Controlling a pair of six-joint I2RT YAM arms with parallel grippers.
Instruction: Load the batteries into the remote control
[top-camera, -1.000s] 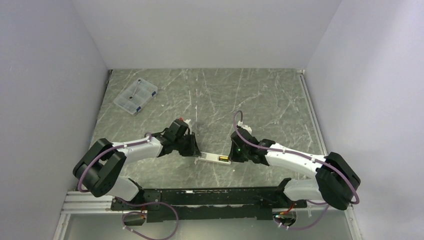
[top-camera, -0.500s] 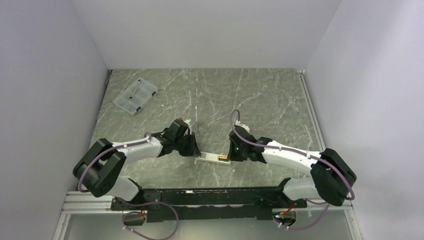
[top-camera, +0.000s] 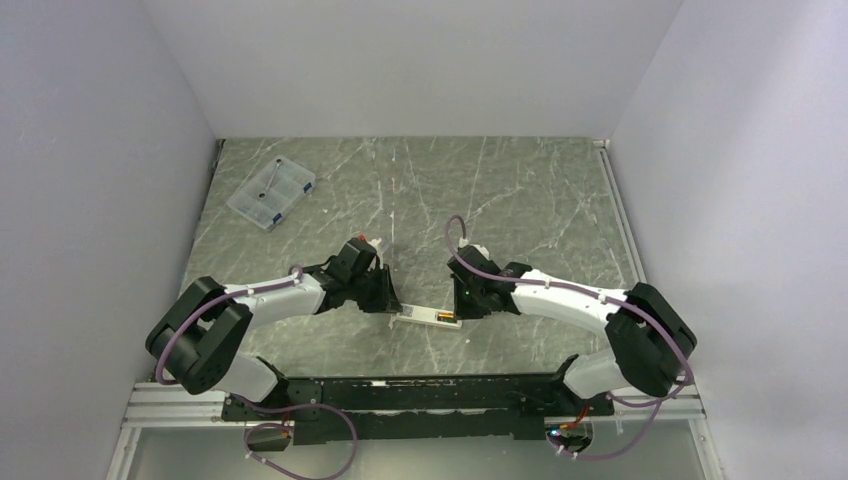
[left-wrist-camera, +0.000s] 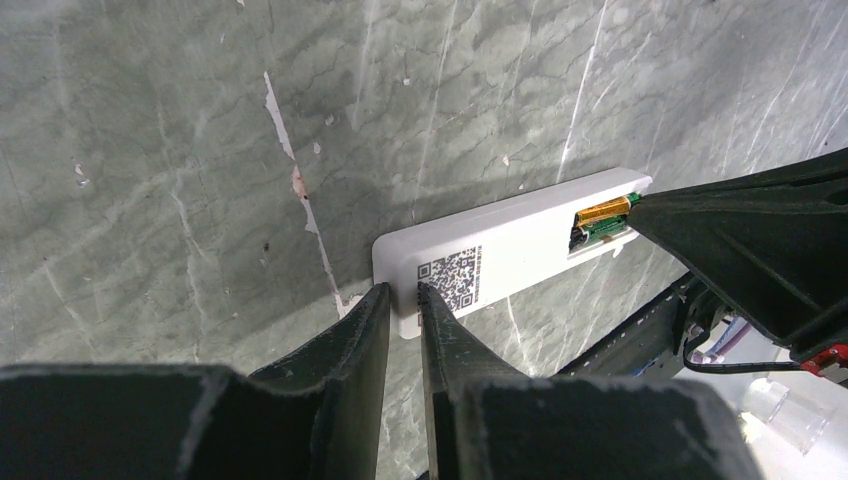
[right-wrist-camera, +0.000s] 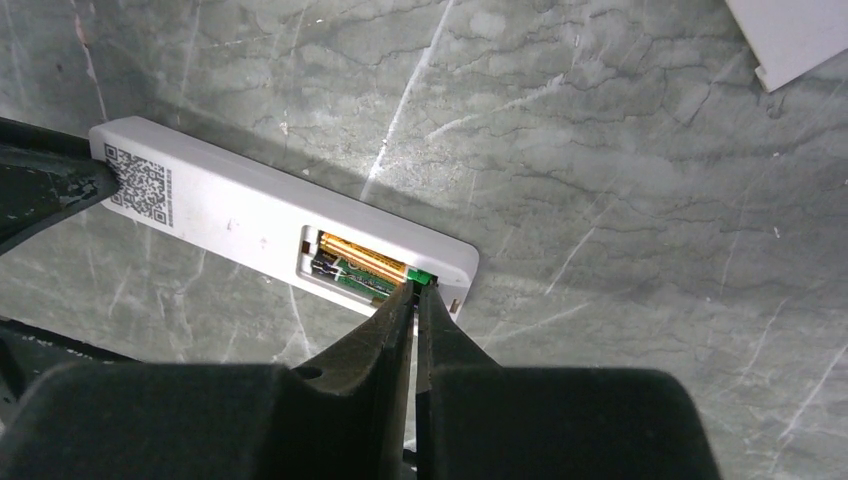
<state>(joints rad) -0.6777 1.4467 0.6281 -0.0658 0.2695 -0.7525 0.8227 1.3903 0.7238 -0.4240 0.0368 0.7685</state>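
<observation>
The remote control (top-camera: 422, 318) lies back up on the table, QR label showing, its battery bay open. In the bay lie the copper-orange battery (right-wrist-camera: 362, 256) and, beside it, the dark green battery (right-wrist-camera: 355, 277); both also show in the left wrist view (left-wrist-camera: 603, 218). My left gripper (left-wrist-camera: 403, 292) is shut on the remote's QR end (left-wrist-camera: 440, 275). My right gripper (right-wrist-camera: 415, 283) is shut, its tips resting at the copper-orange battery's end by the bay's edge. In the top view the left gripper (top-camera: 393, 305) and right gripper (top-camera: 460, 312) flank the remote.
A flat white cover piece (right-wrist-camera: 790, 35) lies on the table beyond the remote. A clear plastic compartment box (top-camera: 271, 192) sits at the far left. The arms' black base rail (top-camera: 400, 395) runs along the near edge.
My right arm has swung its wrist a little left, bringing the shut gripper closer against the remote's battery end. The left arm and the remote have not moved.
</observation>
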